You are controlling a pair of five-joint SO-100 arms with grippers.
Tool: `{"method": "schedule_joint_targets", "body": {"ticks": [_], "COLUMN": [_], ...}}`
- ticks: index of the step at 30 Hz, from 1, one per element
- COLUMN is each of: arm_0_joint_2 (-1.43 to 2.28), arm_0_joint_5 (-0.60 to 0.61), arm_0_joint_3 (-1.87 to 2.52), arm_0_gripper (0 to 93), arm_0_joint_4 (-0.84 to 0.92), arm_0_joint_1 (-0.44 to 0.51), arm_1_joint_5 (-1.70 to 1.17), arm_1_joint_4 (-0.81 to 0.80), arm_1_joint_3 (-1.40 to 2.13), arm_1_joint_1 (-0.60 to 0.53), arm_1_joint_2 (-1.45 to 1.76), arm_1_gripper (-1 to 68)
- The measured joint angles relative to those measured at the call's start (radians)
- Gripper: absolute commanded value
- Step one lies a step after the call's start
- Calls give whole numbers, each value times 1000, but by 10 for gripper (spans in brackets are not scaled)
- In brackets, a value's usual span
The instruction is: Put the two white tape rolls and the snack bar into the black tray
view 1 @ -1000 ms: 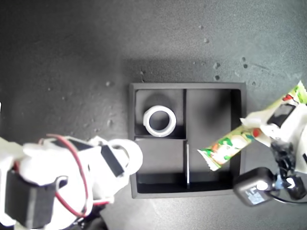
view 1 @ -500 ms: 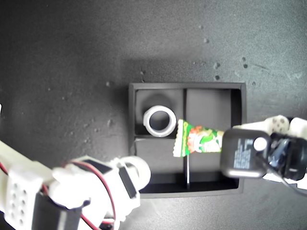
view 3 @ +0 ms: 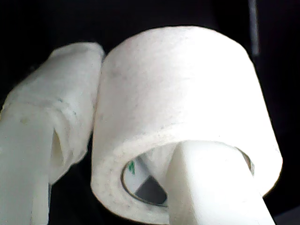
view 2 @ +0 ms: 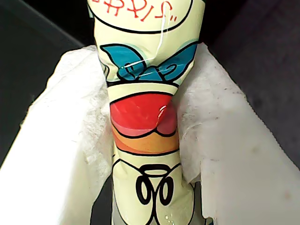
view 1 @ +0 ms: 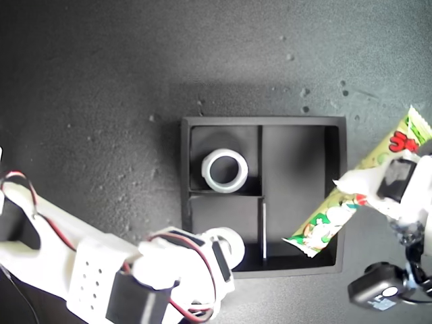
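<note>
Red lettering, unreadable, marks the snack bar [view 1: 351,199] my first hand [view 1: 372,191] grips.

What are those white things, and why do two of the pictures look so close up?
Those are two robot arms seen from above. Each has a hand with a tiny camera on it, so two pictures are taken right beside what each hand holds. My first hand, at the exterior view's right, pinches a snack bar with one end over the black tray. My second hand, at the tray's lower edge in the exterior view, grips a white tape roll, one finger through its hole. Another white roll already sits in a small compartment.
</note>
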Motion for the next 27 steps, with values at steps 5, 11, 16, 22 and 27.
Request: {"method": "schedule_joint_targets", "body": {"ticks": [5,11,16,22,27], "arm_0_joint_2": [-103,-112,-97,38,364], "arm_0_joint_5": [-21,-52,-67,-92,-155], "arm_0_joint_3": [-92,-104,-77,69,434], "arm_0_gripper": [35,171,177,49,0], "arm_0_joint_4": [0,0,0,0,0], "arm_0_joint_1": [-3,18,40,29,-44], "arm_1_joint_5": [-98,-109,-109,-109,-137], "arm_1_joint_4": [-64,-106,-109,-109,-109], "arm_1_joint_3": [8,71,81,92,107], "arm_1_joint_1": [2,41,44,40,-6], "arm_1_joint_2": [-5,-6,-6,-6,-6], "arm_1_gripper": [-5,-5,-5,-1,199]}}
